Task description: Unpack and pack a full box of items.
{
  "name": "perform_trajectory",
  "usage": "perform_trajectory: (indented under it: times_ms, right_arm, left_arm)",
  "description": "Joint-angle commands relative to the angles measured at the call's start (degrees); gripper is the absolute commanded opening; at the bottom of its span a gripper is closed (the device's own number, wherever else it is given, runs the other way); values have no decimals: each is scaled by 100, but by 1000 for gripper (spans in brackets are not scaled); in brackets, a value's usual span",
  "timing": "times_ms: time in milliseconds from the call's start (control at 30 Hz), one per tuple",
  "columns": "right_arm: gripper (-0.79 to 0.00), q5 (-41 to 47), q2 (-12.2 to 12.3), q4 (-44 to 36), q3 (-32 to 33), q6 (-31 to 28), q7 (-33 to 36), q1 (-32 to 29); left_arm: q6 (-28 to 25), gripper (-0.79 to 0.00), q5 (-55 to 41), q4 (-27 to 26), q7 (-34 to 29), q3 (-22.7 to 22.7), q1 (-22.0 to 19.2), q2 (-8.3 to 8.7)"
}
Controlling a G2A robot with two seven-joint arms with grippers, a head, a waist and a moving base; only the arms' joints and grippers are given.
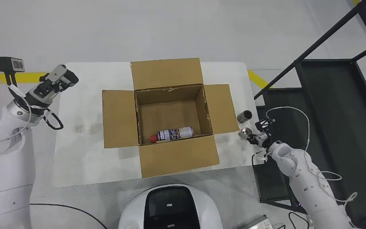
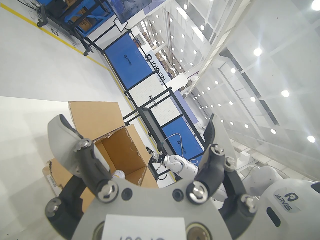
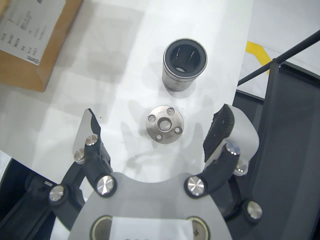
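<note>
A factory hall — blue panels (image 2: 125,61), yellow floor line (image 2: 25,17), high ceiling (image 2: 250,26)

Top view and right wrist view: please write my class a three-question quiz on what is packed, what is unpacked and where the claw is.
1. True or false: the spray can lies on its side inside the cardboard box.
2. Multiple choice: in the right wrist view, what sits between the fingers of the open right claw?
A. the spray can
B. a round metal flange
C. a screwdriver
3. Short answer: does the linear bearing on the table stand upright or lie on its side?

Key: 1 true; 2 B; 3 upright, with its open end facing up.
</note>
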Motion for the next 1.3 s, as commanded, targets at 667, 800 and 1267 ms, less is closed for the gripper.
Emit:
perform_trajectory:
  times_ms: [667,800,1267]
  right_arm:
    - [-456,-351,-222,1342,-720,48,-387,808]
    - [-643,-391,-249,1409,-762,190,-438,887]
    - [-785,-426,-106,745,-264,-294,-1025,245]
  left_arm:
    - [0,0,0,0,0,0,0,0]
    - [0,0,0,0,0,0,0,0]
    - [0,0,0,0,0,0,0,0]
